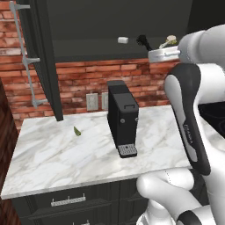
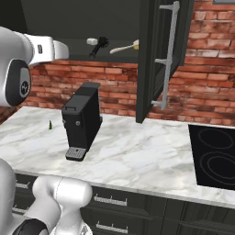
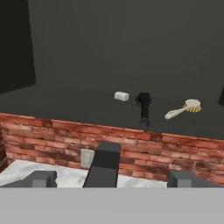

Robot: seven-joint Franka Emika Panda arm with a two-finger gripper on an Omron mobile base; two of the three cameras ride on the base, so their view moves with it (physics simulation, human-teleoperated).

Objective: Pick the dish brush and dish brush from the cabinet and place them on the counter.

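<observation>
The gripper (image 3: 112,179) stands wide open and empty, raised level with the open cabinet (image 3: 109,57) shelf to line up a reach. Ahead, above the jaws, lies the black dish brush (image 3: 143,106); the cream-handled dish brush (image 3: 183,108) lies just right of it, both clear of the fingertips (image 3: 41,178).

We see a charcoal cabinet (image 2: 156,55), white marble counter (image 1: 57,154) with grey veining, red brick wall (image 1: 79,83), black coffee machine (image 1: 122,116), all-black brush (image 3: 143,107), cream-handled brush (image 3: 183,108) with tan head, white block (image 3: 121,96).
</observation>
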